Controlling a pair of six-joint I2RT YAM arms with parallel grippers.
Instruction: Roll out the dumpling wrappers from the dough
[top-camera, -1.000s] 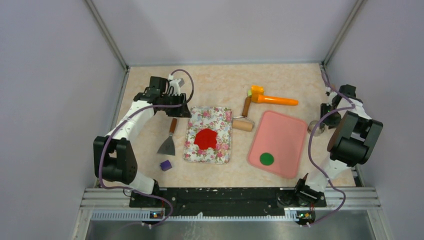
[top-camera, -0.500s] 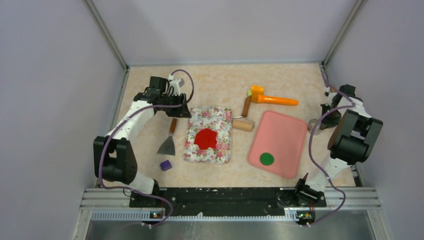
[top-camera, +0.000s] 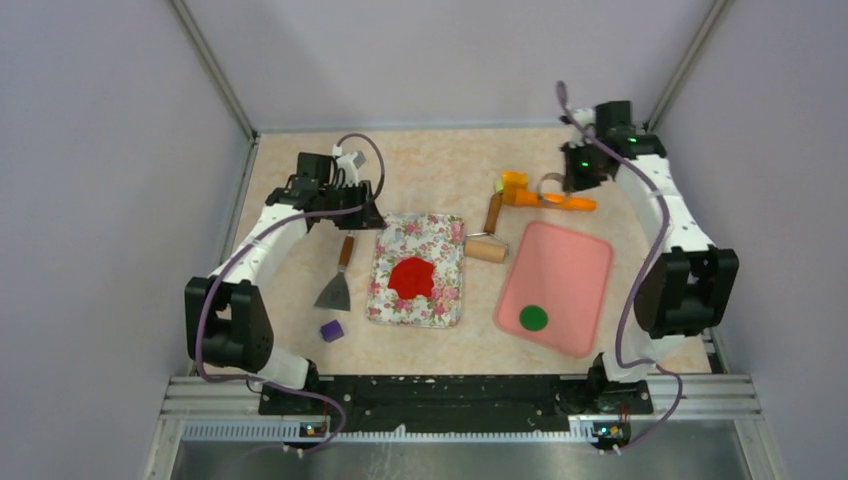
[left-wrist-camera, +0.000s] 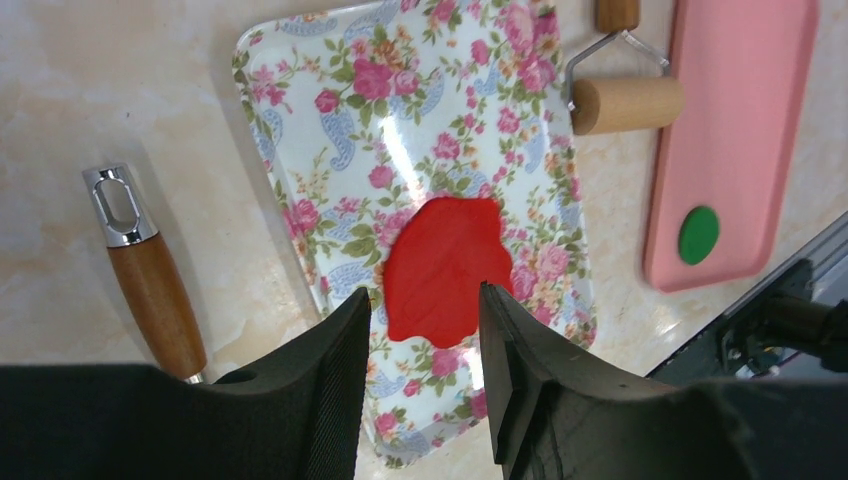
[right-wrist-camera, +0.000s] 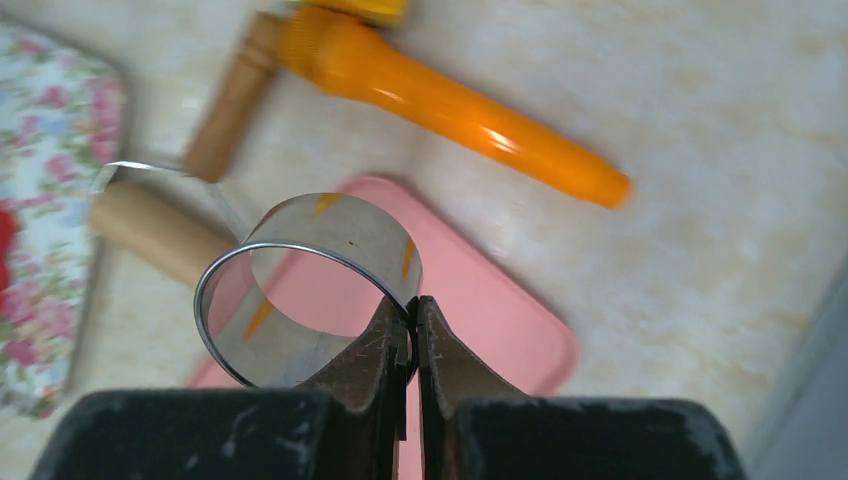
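My right arm has swung from the right edge of the table up to the far side in the last half second, carrying the metal ring cutter (right-wrist-camera: 340, 232) with it. The right gripper (right-wrist-camera: 411, 335) is clamped tight on the ring's thin wall, the band hanging out in front of the fingers over the far end of the pink tray (top-camera: 565, 265), with the orange-handled tool (right-wrist-camera: 470, 110) and the rolling pin (top-camera: 487, 248) just beyond. The wrist view is blurred, so I take it the arm is mid-travel.

The left arm has barely shifted. The left gripper (left-wrist-camera: 422, 300) hovers above the floral tray (top-camera: 440, 235) with its fingers spread and nothing between them.

The flattened red dough (left-wrist-camera: 440, 265) lies in the middle of that floral tray, ragged at the edges and uncut. One finished green wrapper (top-camera: 534, 318) sits on the near part of the pink tray.

I read this as the rolling being done and the cutting about to start. The ring now needs to come left across the rolling pin and down squarely on the red sheet.
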